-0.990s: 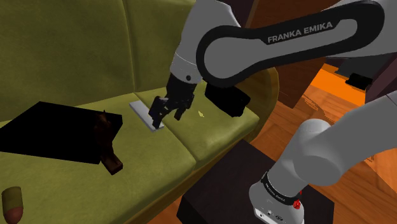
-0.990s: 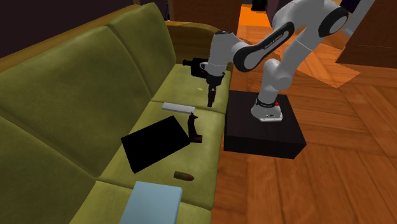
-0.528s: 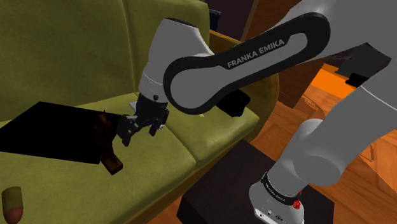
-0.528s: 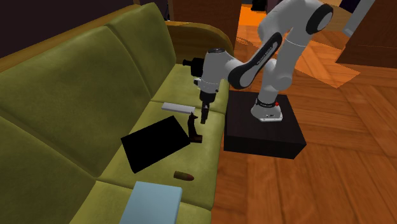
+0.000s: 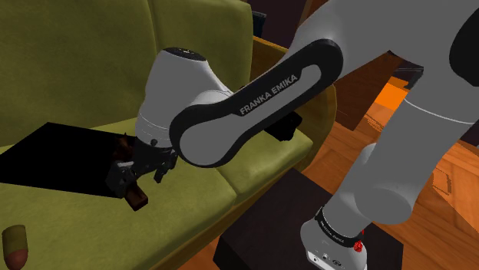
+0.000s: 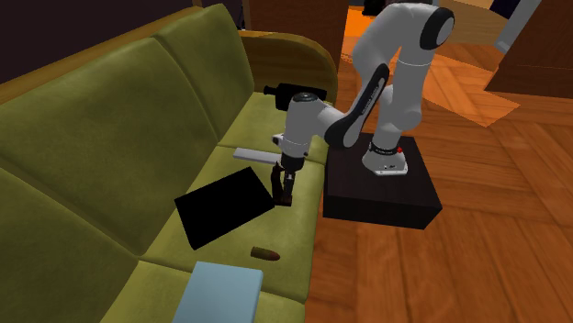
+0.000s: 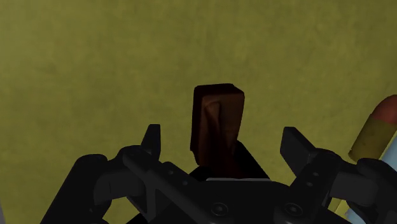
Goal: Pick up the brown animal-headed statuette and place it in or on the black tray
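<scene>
1. Shows the end effector (image 7: 221, 129) spread open, its fingers on either side of the brown statuette (image 7: 218, 118), neither touching it.
2. Places the statuette on the olive sofa (image 6: 110, 138) seat, at a corner of the black tray (image 6: 220, 211); cannot tell whether touching.
3. Notes a flat grey slab (image 6: 252, 155) just beyond the tray.

A rounded white robot arm (image 5: 178, 83), its black band (image 5: 265, 96) lettered FRANKA EMIKA in white; small red dot (image 5: 358, 245) on its base collar at five o'clock; black screw-studded two-finger gripper (image 7: 222, 139).
</scene>
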Tool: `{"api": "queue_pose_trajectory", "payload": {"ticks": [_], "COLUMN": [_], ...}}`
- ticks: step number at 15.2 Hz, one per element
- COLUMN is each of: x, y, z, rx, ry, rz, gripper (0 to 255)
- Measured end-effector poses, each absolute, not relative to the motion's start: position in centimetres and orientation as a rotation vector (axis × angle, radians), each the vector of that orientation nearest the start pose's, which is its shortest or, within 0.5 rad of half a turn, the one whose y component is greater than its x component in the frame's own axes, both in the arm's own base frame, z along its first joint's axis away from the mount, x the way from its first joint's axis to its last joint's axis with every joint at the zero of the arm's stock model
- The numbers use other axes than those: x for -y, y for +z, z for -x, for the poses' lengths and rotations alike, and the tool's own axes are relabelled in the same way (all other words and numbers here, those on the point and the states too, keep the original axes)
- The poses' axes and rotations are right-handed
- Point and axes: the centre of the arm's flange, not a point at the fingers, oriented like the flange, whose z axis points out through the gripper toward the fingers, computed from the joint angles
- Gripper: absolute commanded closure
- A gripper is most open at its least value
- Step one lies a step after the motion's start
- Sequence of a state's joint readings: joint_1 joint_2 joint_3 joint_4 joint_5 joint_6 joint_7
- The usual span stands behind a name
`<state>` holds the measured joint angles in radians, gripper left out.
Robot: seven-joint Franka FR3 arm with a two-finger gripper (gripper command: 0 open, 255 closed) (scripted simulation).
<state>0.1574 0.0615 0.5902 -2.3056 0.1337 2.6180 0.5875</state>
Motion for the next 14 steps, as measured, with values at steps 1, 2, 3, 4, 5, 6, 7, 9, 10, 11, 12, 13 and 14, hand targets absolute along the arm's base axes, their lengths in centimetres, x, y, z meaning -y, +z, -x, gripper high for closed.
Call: {"api": "queue_pose_trajectory", "payload": {"ticks": [1,2,3,4,5,6,7,9,10,11,12,13,14], "x": [-36.7,-36.7,-36.8,-37.0,-37.2,-37.2,-37.3,-37.3,-37.3,-37.3,-37.3,-37.3,-37.3], "y": [34.5,33.9,33.4,33.0,32.5,32.3,32.3,32.2,32.2,32.2,32.2,32.2,32.2], "z": [-39.9,-40.0,-40.1,-40.2,-40.3,-40.3,-40.3,-40.3,-40.3,-40.3,-40.3,-40.3,-40.3], "rx": [0.069,0.069,0.068,0.068,0.068,0.069,0.069,0.069,0.069,0.069,0.069,0.069,0.069], "ry": [-0.192,-0.192,-0.192,-0.192,-0.192,-0.192,-0.192,-0.192,-0.192,-0.192,-0.192,-0.192,-0.193], "rz": [2.883,2.883,2.883,2.883,2.883,2.883,2.883,2.882,2.882,2.882,2.882,2.882,2.882], "gripper": [0,0,0,0,0,0,0,0,0,0,255,255,255]}}
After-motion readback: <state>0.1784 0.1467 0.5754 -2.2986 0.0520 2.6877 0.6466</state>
